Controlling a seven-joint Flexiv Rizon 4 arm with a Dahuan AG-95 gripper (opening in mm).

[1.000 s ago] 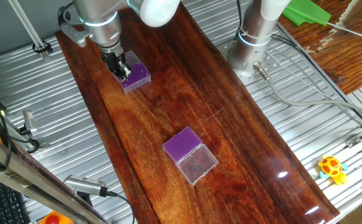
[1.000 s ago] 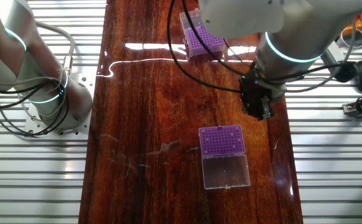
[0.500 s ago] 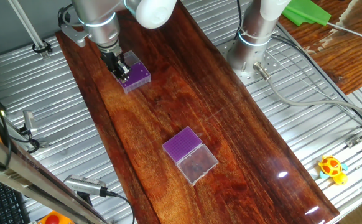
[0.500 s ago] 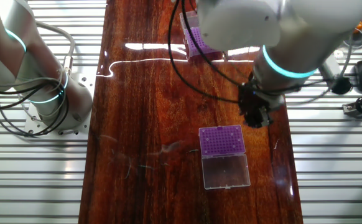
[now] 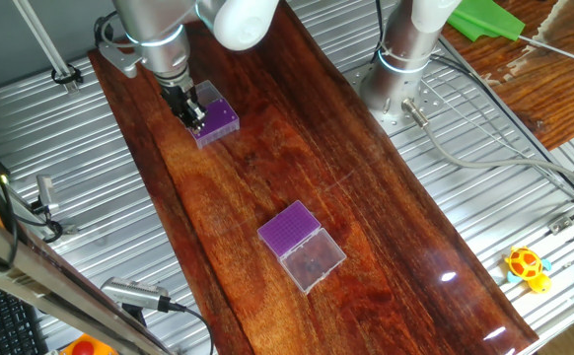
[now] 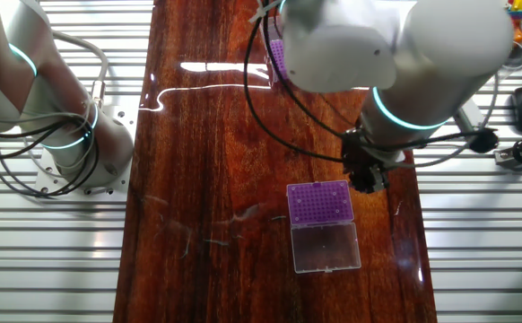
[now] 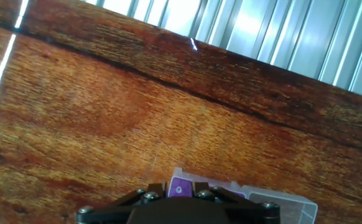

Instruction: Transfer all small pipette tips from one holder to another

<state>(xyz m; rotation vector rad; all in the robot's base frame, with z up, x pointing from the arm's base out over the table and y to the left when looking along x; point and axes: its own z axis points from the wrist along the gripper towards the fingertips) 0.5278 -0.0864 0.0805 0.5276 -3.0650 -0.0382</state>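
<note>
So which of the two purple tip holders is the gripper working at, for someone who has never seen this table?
On the long dark wooden board lie two purple holders. The gripper hangs at the holder near the board's far end in one fixed view. The other holder sits mid-board, well away from the arm.

A long, dark reddish wooden worktop (image 5: 267, 168) with a glossy, streaked grain lies over a base of ribbed metal slats (image 5: 70, 158). Two pipette tip holders rest directly on the wood, well apart. The far holder (image 5: 215, 120), purple on top, sits near one end of the board, close to its edge. The near holder (image 5: 302, 246) sits around the middle, its purple rack (image 6: 319, 201) side by side with its open clear lid (image 6: 326, 247), which lies flat on the wood. Bright light reflections streak the worktop's surface in the other fixed view.
</note>
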